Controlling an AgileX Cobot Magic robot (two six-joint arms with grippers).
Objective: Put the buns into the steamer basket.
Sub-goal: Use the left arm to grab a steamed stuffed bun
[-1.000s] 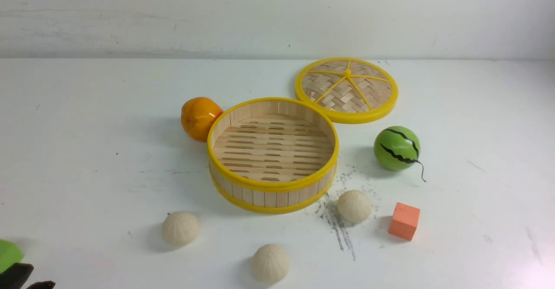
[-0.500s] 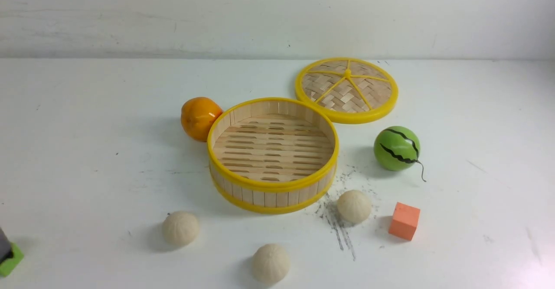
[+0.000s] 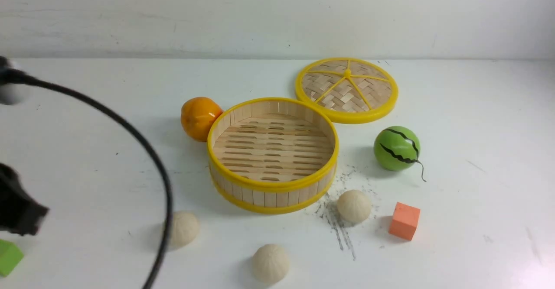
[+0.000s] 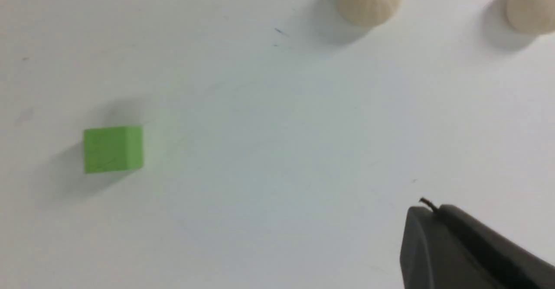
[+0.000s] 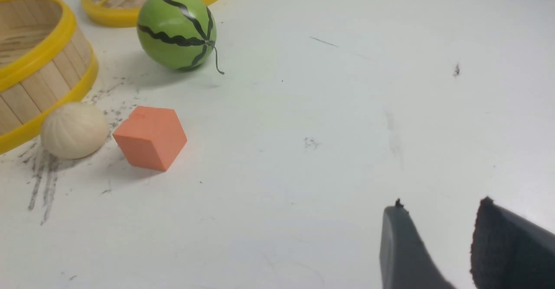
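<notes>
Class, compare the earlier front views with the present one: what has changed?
The left arm has swung up into view at the left, its cable now crossing the left bun; its jaws have shut empty. The buns, steamer basket and lid stayed put.

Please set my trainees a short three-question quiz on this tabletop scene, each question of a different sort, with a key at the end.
1. True or false: all three buns lie on the table, outside the steamer basket.
2. The cube on the robot's right side of the table is: A) orange B) green C) blue.
3. Fill in: the left pincer is ___ (open or shut) and holds nothing.

Key: 1 true; 2 A; 3 shut.
</notes>
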